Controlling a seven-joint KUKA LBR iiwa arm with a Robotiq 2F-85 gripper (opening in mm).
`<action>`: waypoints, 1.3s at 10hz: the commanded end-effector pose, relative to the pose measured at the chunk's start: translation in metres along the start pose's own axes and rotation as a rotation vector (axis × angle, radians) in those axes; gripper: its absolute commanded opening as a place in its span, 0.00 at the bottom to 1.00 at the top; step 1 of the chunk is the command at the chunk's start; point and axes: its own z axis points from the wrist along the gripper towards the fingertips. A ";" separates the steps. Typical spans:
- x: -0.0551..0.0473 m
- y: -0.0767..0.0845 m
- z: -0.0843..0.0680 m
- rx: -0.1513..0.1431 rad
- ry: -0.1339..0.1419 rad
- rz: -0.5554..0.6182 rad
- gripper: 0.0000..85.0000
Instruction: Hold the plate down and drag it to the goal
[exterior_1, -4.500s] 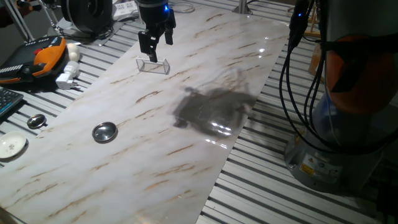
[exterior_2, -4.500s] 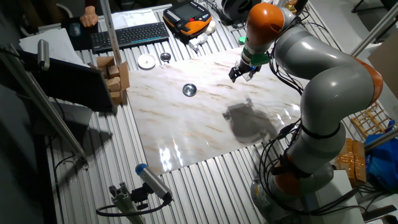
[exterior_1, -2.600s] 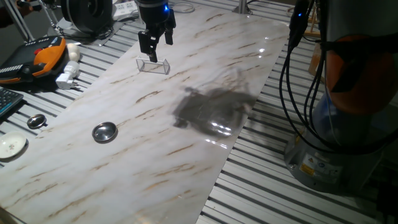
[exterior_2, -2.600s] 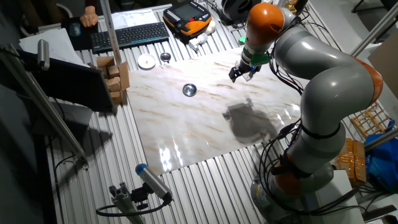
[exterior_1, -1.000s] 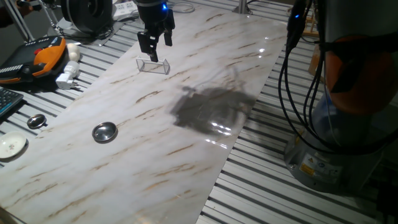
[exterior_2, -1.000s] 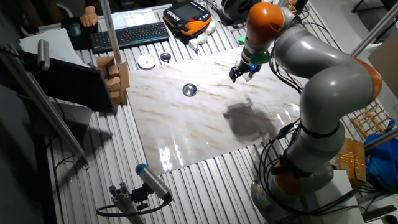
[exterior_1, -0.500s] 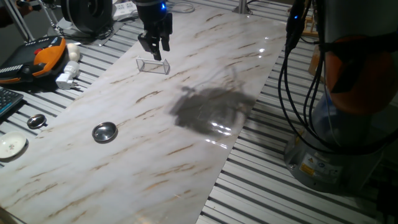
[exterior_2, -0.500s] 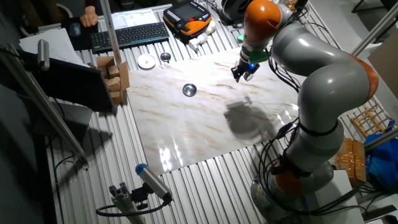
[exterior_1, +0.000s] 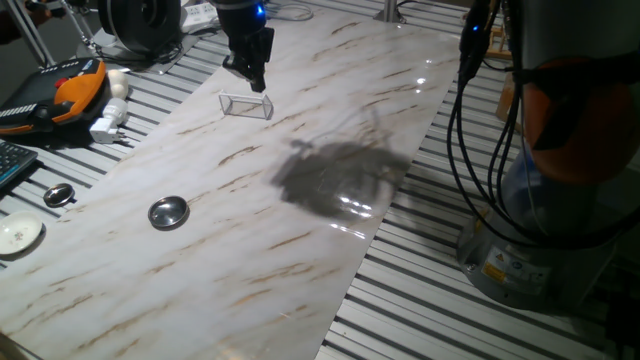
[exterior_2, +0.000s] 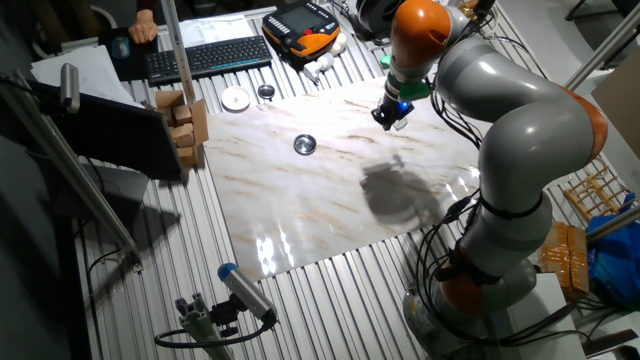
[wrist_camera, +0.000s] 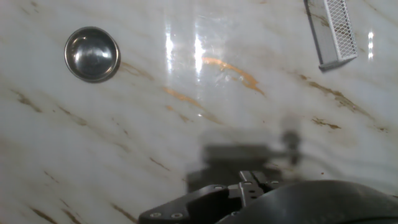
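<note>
The small round shiny silver metal plate (exterior_1: 168, 212) lies flat on the white marble tabletop (exterior_1: 300, 240), near the left edge, with nothing touching it. The small white mesh goal bracket (exterior_1: 246, 104) sits far away from it, toward the far end. The black gripper (exterior_1: 249, 72) hangs high above the tabletop, well apart from the plate. The jaws are nearly shut, and they hold nothing. In the hand view the plate (wrist_camera: 92, 53) is at upper left.
</note>
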 end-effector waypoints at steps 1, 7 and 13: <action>0.000 0.000 0.000 -0.003 0.000 0.000 0.00; -0.001 0.010 0.010 -0.007 -0.017 0.022 0.00; -0.003 0.037 0.025 -0.010 -0.023 0.059 0.00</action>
